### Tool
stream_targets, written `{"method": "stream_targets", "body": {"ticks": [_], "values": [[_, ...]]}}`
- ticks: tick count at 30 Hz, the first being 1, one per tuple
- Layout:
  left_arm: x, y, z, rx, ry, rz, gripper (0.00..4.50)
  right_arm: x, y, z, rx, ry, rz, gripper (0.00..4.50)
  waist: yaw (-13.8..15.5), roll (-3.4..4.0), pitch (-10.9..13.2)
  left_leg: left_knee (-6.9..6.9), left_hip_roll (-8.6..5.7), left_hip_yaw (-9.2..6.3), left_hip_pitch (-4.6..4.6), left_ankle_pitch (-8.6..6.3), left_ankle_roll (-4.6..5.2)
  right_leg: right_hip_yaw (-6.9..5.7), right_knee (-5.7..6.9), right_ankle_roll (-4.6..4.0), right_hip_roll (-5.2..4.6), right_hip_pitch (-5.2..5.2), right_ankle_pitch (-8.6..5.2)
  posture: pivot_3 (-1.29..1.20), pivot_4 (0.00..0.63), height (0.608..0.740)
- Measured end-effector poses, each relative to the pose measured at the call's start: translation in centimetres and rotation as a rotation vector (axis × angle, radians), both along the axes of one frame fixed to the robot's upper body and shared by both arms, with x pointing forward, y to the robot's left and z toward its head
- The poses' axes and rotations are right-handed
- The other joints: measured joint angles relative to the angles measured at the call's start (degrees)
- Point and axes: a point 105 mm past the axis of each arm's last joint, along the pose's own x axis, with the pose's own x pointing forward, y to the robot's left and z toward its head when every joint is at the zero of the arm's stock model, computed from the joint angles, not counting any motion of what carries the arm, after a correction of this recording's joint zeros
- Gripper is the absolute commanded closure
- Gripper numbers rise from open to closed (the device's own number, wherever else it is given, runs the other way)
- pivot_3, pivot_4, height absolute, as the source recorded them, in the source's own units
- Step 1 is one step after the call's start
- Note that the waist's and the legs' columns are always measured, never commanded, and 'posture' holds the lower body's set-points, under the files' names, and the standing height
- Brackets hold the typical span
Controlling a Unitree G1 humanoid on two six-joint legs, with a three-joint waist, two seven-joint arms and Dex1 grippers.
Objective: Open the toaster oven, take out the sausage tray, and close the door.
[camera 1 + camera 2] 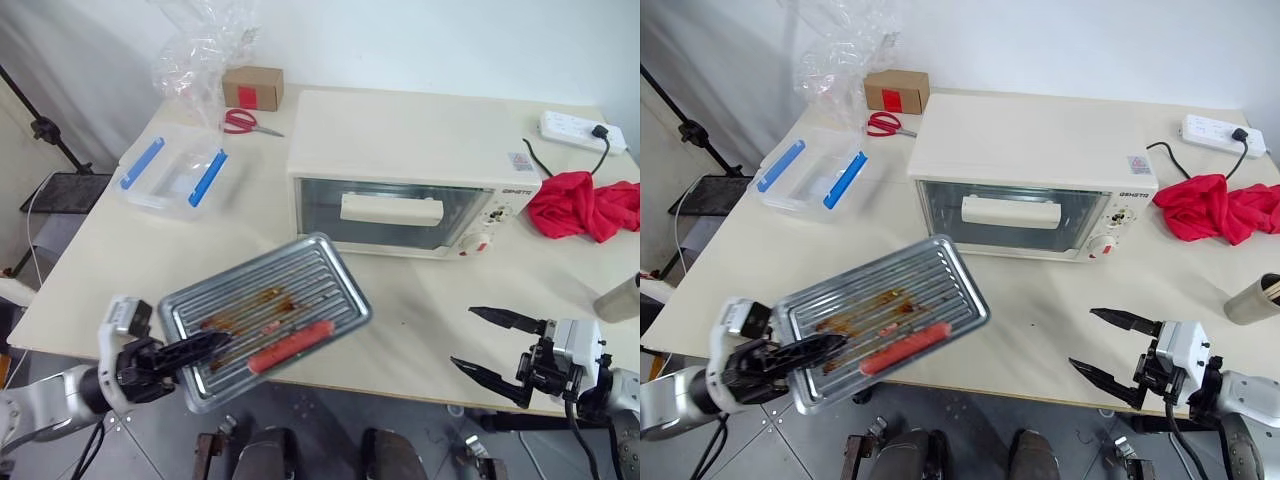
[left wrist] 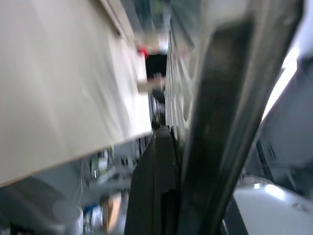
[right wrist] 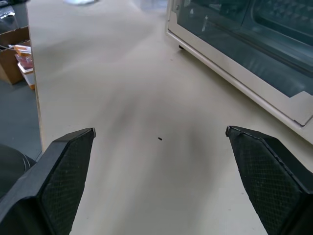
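A wide pale table [image 1: 120, 270] is laid out under the camera, and toward its far middle the toaster oven [image 1: 410, 170] is seen, boxy and cream-white, with its knobs at the right. The door [image 1: 390, 212] is shut flat against the front, its bar handle level across the glass. Out in the open at the near left, the sausage tray [image 1: 265, 318] is carried clear of the oven, tilted, its near-left corner hanging past the table's near edge, with brown streaks across the ridges and one red sausage [image 1: 291, 346] lying toward its near side. The tray's near-left rim is clamped by the left gripper [image 1: 205, 347], whose black fingers are closed tight on the metal. At the near right, the right gripper [image 1: 497, 348] is held level above the table edge, its fingers spread wide with nothing between them, well apart from the oven. By the look of it, the opening, the removal and the closing are already behind, and only the setting-down is left. A level, bare patch of table is called for next, and the tilt wants flattening first, since the sausage could be rolled off.
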Motion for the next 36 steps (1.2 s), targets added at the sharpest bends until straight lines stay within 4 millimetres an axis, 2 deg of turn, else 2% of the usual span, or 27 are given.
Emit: {"method": "stream_targets", "body": {"ticks": [6,11,16,19,26,32,33,36], "values": [[2.6,-2.1,-0.1,0.036,-0.023,-0.131,4.5,-1.1,-1.3,-0.2,-0.024,0.017,-0.066,0.01,0.1,0.01,0.0,0.06,-0.28,-0.01,0.02,0.01,0.01,-0.02,0.19,0.04,0.05,-0.01,0.02,0.0,0.15,0.74],[4.7,-4.9,-1.0,0.071,-0.024,-0.249,4.5,-2.8,-2.3,0.8,-0.009,-0.033,-0.173,0.01,0.3,0.0,0.0,0.1,-0.33,0.0,0.03,0.03,0.01,-0.01,0.25,0.07,0.06,-0.01,0.03,0.0,0.15,0.74],[6.1,-8.0,-2.1,0.12,-0.019,-0.364,4.5,-4.7,-2.1,1.9,0.045,-0.07,-0.252,0.01,1.3,-0.04,0.0,0.17,-0.35,0.02,0.02,0.03,0.01,0.02,0.22,0.08,0.06,0.0,0.03,0.0,0.15,0.74],[6.6,-9.4,-2.6,0.149,-0.026,-0.417,4.5,-5.6,-1.7,1.9,0.049,-0.06,-0.269,0.01,1.3,-0.04,0.0,0.19,-0.33,0.02,0.02,0.03,0.01,0.02,0.23,0.09,0.07,0.0,0.03,0.0,0.15,0.74],[8.4,-12.6,-3.3,0.177,-0.074,-0.447,4.5,-6.0,-1.4,1.9,0.037,-0.064,-0.289,0.01,1.5,-0.03,0.0,0.42,-0.3,0.0,0.0,0.02,0.03,0.03,0.25,0.09,0.04,0.07,0.03,0.0,0.15,0.74],[9.3,-13.1,-3.2,0.155,-0.082,-0.415,4.5,-6.0,-0.8,2.1,0.029,-0.078,-0.29,0.01,1.5,-0.02,0.0,0.69,-0.3,-0.07,-0.01,-0.02,0.12,0.04,0.35,0.09,-0.05,0.09,0.03,0.0,0.15,0.74],[9.4,-13.1,-3.2,0.157,-0.086,-0.415,4.08,-5.9,-0.8,2.1,0.027,-0.078,-0.294,0.0,1.5,-0.02,0.0,0.71,-0.29,-0.06,-0.01,-0.02,0.12,0.04,0.38,0.09,-0.04,0.08,0.03,0.0,0.15,0.74],[9.6,-12.8,-3.5,0.186,-0.099,-0.397,3.35,-5.7,-0.6,2.1,0.034,-0.079,-0.294,0.0,1.4,-0.03,0.0,0.73,-0.26,-0.07,-0.02,-0.02,0.12,0.04,0.49,0.09,-0.04,0.06,0.03,0.0,0.15,0.74]]}}
